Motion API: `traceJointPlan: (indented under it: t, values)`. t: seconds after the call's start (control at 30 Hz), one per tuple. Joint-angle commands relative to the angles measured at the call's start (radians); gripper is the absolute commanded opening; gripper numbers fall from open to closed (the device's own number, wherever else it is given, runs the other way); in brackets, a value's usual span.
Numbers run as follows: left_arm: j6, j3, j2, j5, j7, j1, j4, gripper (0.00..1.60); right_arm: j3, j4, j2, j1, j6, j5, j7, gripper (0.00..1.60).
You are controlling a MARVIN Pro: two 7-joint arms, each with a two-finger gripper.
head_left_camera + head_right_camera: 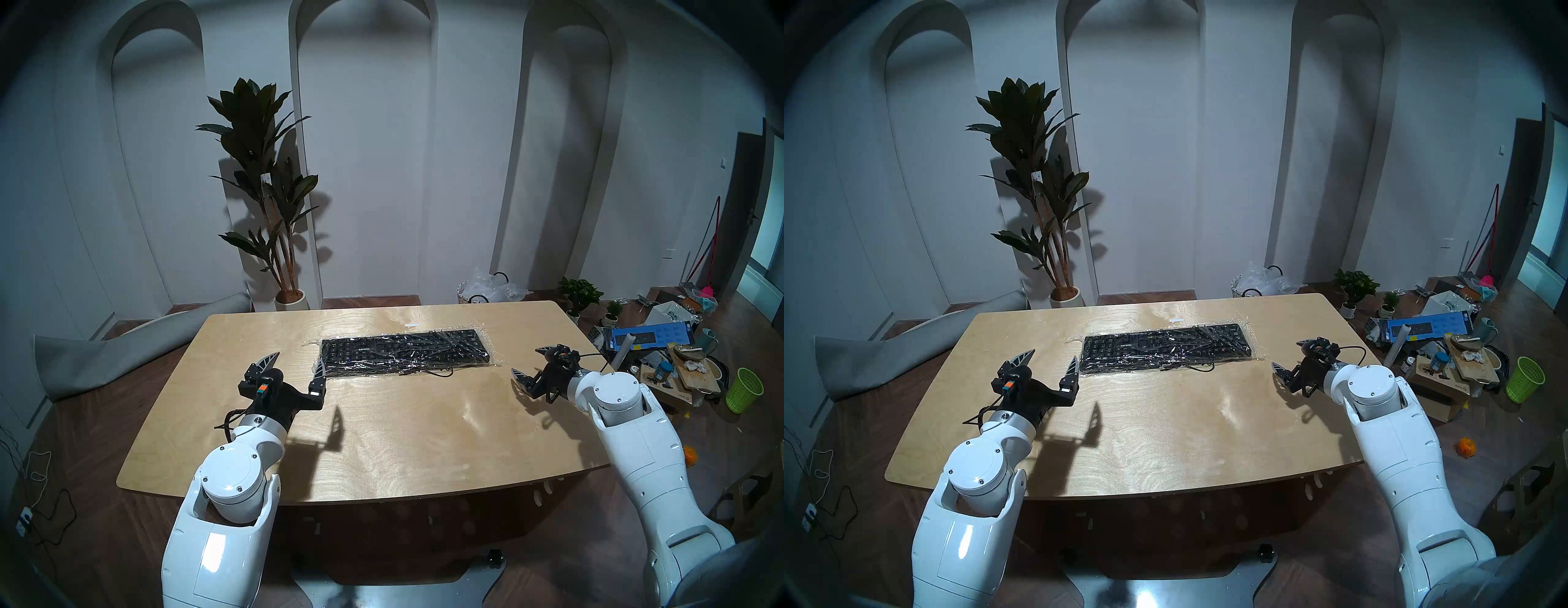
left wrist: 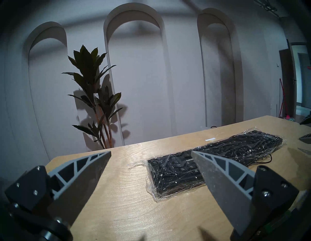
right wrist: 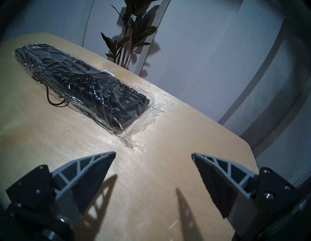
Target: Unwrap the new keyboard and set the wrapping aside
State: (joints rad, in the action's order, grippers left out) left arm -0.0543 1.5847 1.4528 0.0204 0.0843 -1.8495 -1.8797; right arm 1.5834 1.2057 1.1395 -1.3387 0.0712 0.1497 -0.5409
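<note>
The black keyboard (image 1: 403, 354) lies on the far middle of the wooden table (image 1: 382, 446), fully covered by the crinkly transparent wrapping (image 1: 313, 342), which sticks out past both ends. Its thin cable (image 1: 437, 372) loops out at the near side. My left gripper (image 1: 299, 356) is open and empty, just left of the keyboard's left end, above the table. My right gripper (image 1: 526, 360) is open and empty, a little right of the right end. The left wrist view shows the keyboard (image 2: 244, 146) and a film flap (image 2: 138, 164). The right wrist view shows the keyboard (image 3: 94, 84) and bunched film (image 3: 134, 134) ahead of the fingers.
A small white strip (image 1: 411, 325) lies on the table behind the keyboard. On the floor at the right are a blue keyboard box (image 1: 649, 335), clutter and a green basket (image 1: 744, 388). A rolled grey mat (image 1: 127, 352) lies left, and a tall plant (image 1: 263, 191) stands behind.
</note>
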Motion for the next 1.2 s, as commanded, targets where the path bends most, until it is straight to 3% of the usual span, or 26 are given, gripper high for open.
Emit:
traceJointPlan:
  t: [0.0, 0.47, 0.67, 0.83, 0.87, 0.9, 0.93, 1.17]
  values:
    - [0.002, 0.000, 0.002, 0.000, -0.002, 0.027, -0.014, 1.60, -0.033, -0.053, 0.039, 0.099, -0.005, 0.019, 0.031, 1.60]
    - [-0.002, 0.006, 0.004, 0.003, -0.023, 0.041, -0.008, 1.60, -0.096, -0.294, 0.072, 0.243, -0.026, 0.071, 0.052, 1.60]
    - [-0.009, 0.006, 0.008, 0.012, -0.043, 0.050, -0.007, 1.60, -0.139, -0.412, 0.070, 0.299, -0.074, 0.088, 0.018, 1.60]
    - [-0.015, 0.007, 0.013, 0.024, -0.060, 0.059, -0.013, 1.60, -0.154, -0.472, 0.051, 0.297, -0.128, 0.083, -0.040, 1.60]
    - [-0.016, 0.007, 0.014, 0.026, -0.062, 0.059, -0.015, 1.60, -0.156, -0.497, 0.050, 0.305, -0.144, 0.083, -0.046, 0.91]
    - [-0.016, 0.008, 0.015, 0.028, -0.066, 0.060, -0.018, 1.60, -0.152, -0.502, 0.047, 0.301, -0.148, 0.075, -0.058, 0.51]
    - [-0.016, 0.010, 0.016, 0.028, -0.068, 0.061, -0.021, 1.60, -0.151, -0.522, 0.045, 0.308, -0.161, 0.070, -0.072, 0.00]
    - [-0.029, 0.016, 0.021, 0.040, -0.087, 0.061, -0.041, 1.60, -0.150, -0.614, 0.023, 0.369, -0.270, 0.033, -0.183, 0.00]
